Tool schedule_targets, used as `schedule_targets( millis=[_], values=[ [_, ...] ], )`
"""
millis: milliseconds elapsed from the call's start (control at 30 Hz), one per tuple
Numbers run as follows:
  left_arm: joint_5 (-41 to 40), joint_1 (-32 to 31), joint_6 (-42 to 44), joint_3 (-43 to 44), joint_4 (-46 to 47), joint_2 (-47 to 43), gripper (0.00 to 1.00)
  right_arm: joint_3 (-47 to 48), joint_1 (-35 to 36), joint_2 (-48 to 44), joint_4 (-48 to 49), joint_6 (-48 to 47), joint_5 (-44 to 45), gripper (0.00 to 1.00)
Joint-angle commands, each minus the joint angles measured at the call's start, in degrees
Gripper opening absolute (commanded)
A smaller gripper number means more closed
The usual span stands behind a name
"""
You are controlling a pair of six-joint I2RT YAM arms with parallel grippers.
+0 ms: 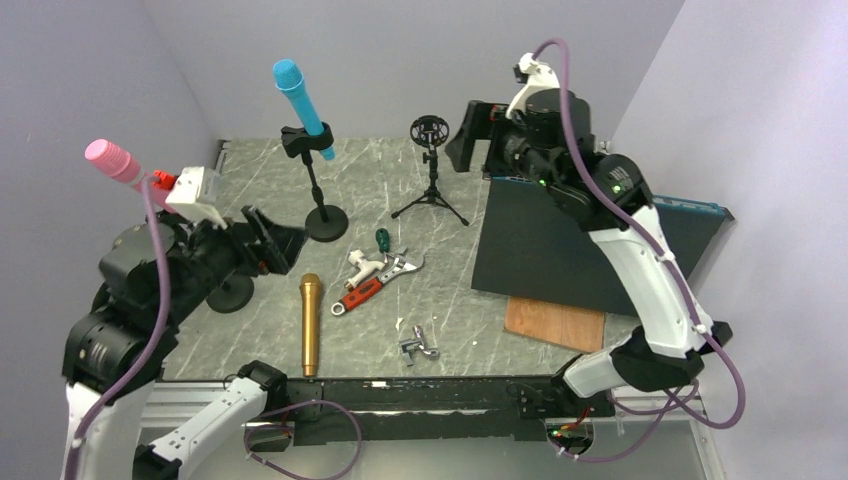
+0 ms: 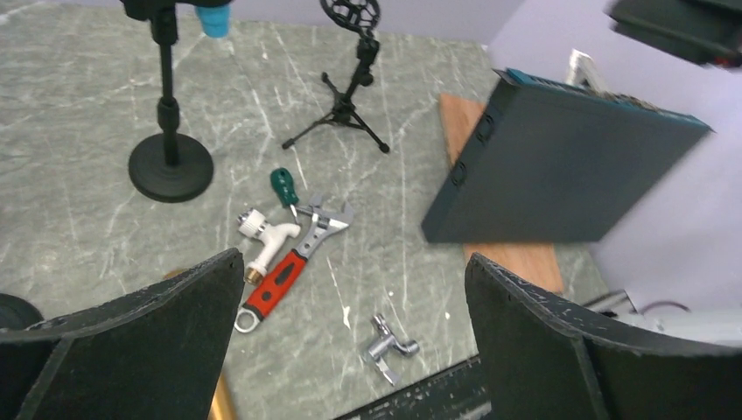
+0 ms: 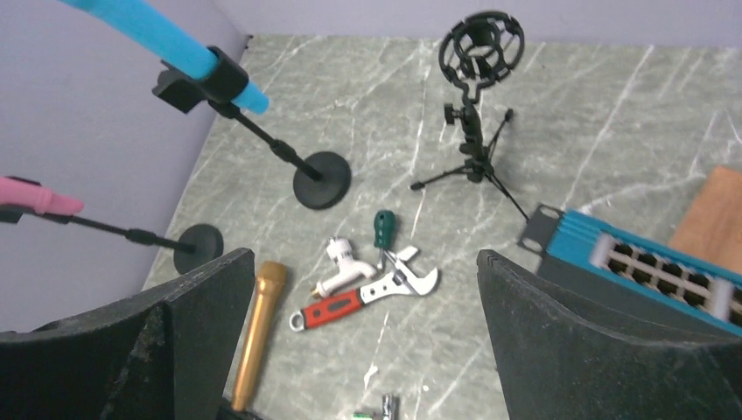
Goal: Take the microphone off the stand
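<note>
The left claw (image 2: pixel 352 261) is hanging with its jaws spread wide and nothing between them, near the round base of the left stand (image 1: pixel 231 292). That stand's pink microphone (image 1: pixel 115 160) is sitting tilted in its clip, high at the left, close above the arm itself. The right claw (image 3: pixel 365 255), equally spread and empty, is hovering near the middle, beside the black tripod.

The blue microphone (image 1: pixel 303 105) is sitting in the clip of the far stand (image 1: pixel 318 195), while a gold microphone (image 1: pixel 310 322) is lying loose on the worktop (image 1: pixel 470 300) at the near side (so I am guessing that pink or blue is the one meant).

To my eye, both stands are looking top-heavy. Tugging a microphone sideways instead of along its clip is risking a topple onto the wrench (image 1: pixel 375 285) and the white tap (image 1: pixel 362 265). The left arm, crowding the pink one, is risking a knock when swinging, and a brushed gold microphone could be rolling away.
</note>
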Motion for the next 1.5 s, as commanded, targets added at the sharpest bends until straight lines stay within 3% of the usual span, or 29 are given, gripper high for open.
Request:
schedule_targets(
  millis=[0, 233, 300, 400, 633, 933, 1267, 1467],
  values=[
    [7.28, -0.17, 0.59, 0.89, -4.80, -3.50, 0.99, 1.87, 4.03, 3.29, 10.52, -0.59, 7.62, 1.00],
    [2.08, -0.19, -1.69, 2.94, -8.13, -4.23, 0.97, 1.81, 6.73, 12.30, 22.25, -4.77, 6.97, 1.00],
    [4.36, -0.16, -2.66, 4.41, -7.64, -2.90, 0.96, 3.27, 6.91, 15.67, 25.52, -5.93, 6.16, 1.00],
    [6.20, -0.16, -3.21, 3.95, -7.11, -2.16, 0.96, 4.03, 7.18, 19.79, 32.45, -7.07, 3.40, 1.00],
    [0.23, -0.18, -1.01, 8.76, -13.85, -1.75, 0.98, 5.14, 8.49, 28.00, 48.53, -8.98, -4.11, 1.00],
    [-4.86, -0.18, -1.93, 8.08, -16.14, -3.72, 0.99, 13.41, 10.97, 38.54, 54.68, -12.68, -5.21, 1.00],
    [-10.35, -0.16, -3.06, 12.31, -21.88, -4.96, 0.97, 16.15, 16.36, 45.16, 65.76, -20.95, 11.32, 1.00],
    [-14.04, -0.15, 0.47, 19.18, -23.65, -2.64, 0.96, 26.35, 17.73, 52.77, 68.42, -28.05, 17.89, 1.00]
  ],
)
